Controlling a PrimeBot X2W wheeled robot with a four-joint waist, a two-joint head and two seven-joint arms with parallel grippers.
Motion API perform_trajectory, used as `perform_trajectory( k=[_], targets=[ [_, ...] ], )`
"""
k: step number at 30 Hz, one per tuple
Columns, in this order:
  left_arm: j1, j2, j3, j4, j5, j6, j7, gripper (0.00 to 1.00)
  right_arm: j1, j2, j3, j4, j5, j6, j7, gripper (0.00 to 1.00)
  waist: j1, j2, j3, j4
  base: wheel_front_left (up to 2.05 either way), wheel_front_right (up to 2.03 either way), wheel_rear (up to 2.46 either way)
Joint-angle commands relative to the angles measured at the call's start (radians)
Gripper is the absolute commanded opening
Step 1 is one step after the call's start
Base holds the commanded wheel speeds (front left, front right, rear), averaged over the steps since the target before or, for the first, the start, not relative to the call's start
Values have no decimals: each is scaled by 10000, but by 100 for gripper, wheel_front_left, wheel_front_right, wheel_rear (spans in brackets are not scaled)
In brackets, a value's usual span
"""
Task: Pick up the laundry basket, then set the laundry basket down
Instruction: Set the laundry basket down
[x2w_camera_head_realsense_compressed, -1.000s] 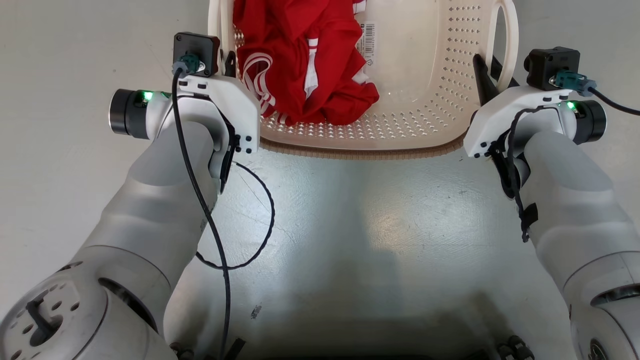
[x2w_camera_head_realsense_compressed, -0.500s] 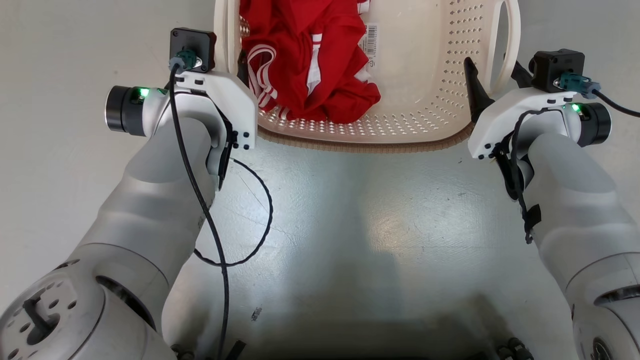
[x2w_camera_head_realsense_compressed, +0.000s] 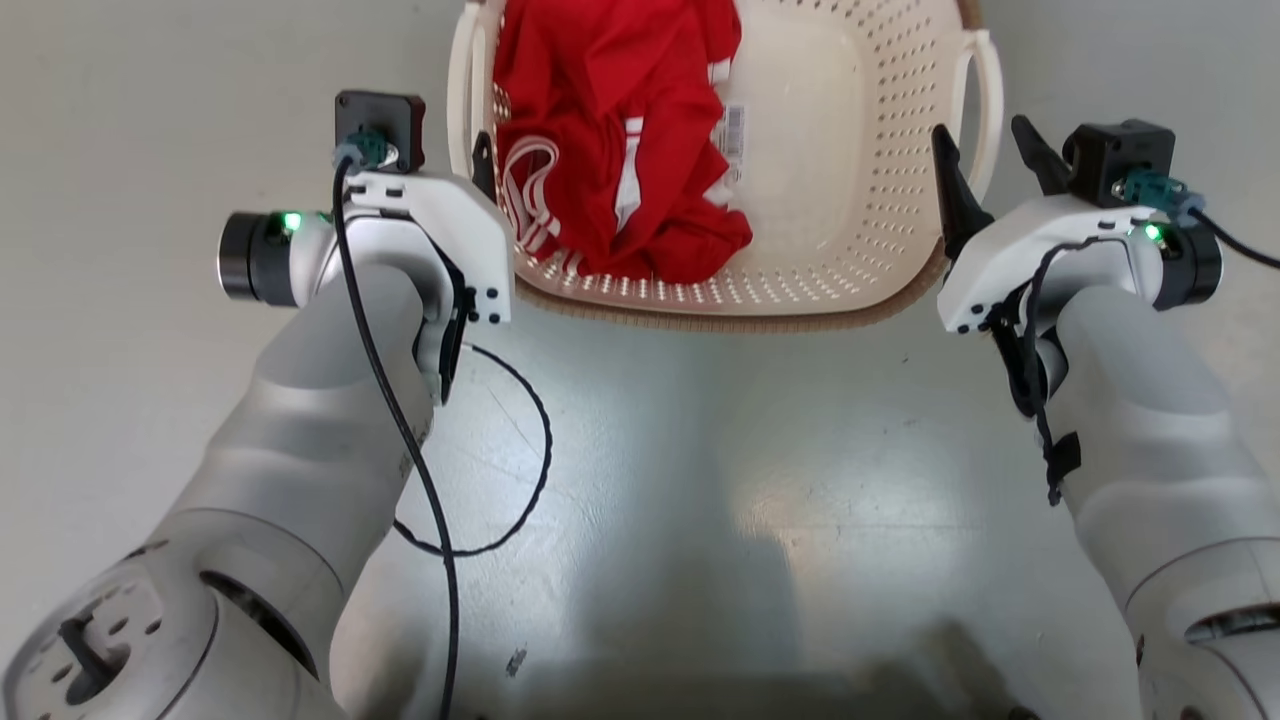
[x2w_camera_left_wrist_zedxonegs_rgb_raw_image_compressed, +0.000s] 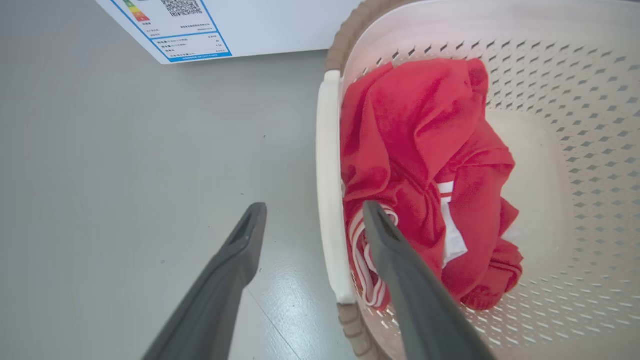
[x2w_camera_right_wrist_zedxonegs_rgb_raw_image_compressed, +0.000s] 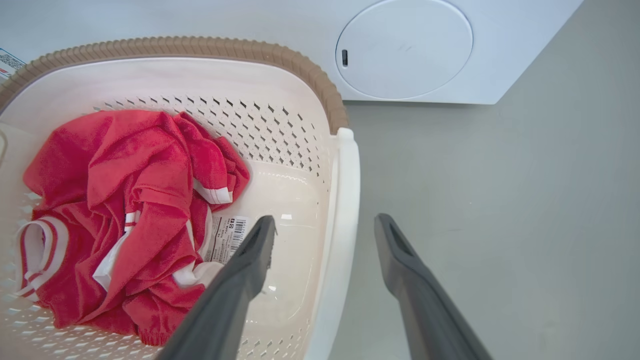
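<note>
Head view: the laundry basket (x2w_camera_head_realsense_compressed: 720, 318) stands on the grey floor (x2w_camera_head_realsense_compressed: 700, 480) with a red garment (x2w_camera_head_realsense_compressed: 620, 150) bundled in its left half. The left pincer (x2w_camera_head_realsense_compressed: 455, 150) and right pincer (x2w_camera_head_realsense_compressed: 979, 130) flank the basket, both spread wide and gripping nothing.

Left wrist view: the basket's white handle (x2w_camera_left_wrist_zedxonegs_rgb_raw_image_compressed: 330, 200) lies between the parted fingers (x2w_camera_left_wrist_zedxonegs_rgb_raw_image_compressed: 400, 260), one inside the basket over the garment, one outside.

Right wrist view: the basket's other handle (x2w_camera_right_wrist_zedxonegs_rgb_raw_image_compressed: 345, 200) sits between the parted fingers, one inside the basket above a barcode sticker (x2w_camera_right_wrist_zedxonegs_rgb_raw_image_compressed: 227, 237). A washing machine (x2w_camera_right_wrist_zedxonegs_rgb_raw_image_compressed: 405, 50) stands just behind the basket.
</note>
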Motion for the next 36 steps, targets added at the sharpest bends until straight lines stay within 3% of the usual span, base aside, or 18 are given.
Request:
perform_trajectory(
  k=[1, 10, 21, 36],
  targets=[
    [269, 214, 193, -6, -97, 79, -98, 100, 531, 214, 146, -252, 76, 46, -63, 100, 0, 0, -285, -17, 0, 0, 0],
    [968, 258, 903, -609, -105, 196, -137, 100, 1370, 214, 436, -991, 410, 46, -64, 100, 0, 0, -1663, -37, 0, 0, 0],
    [2515, 522, 2550, -2131, 1004, 401, -140, 100, 2497, 214, -81, -1977, -63, 46, -64, 100, 0, 0, -3402, 115, 0, 0, 0],
    [4376, 739, 5060, -3847, 2792, 60, -141, 100, 3551, 214, -107, -3193, -258, 46, -64, 100, 0, 0, -5392, 135, 0, 0, 0]
  ],
)
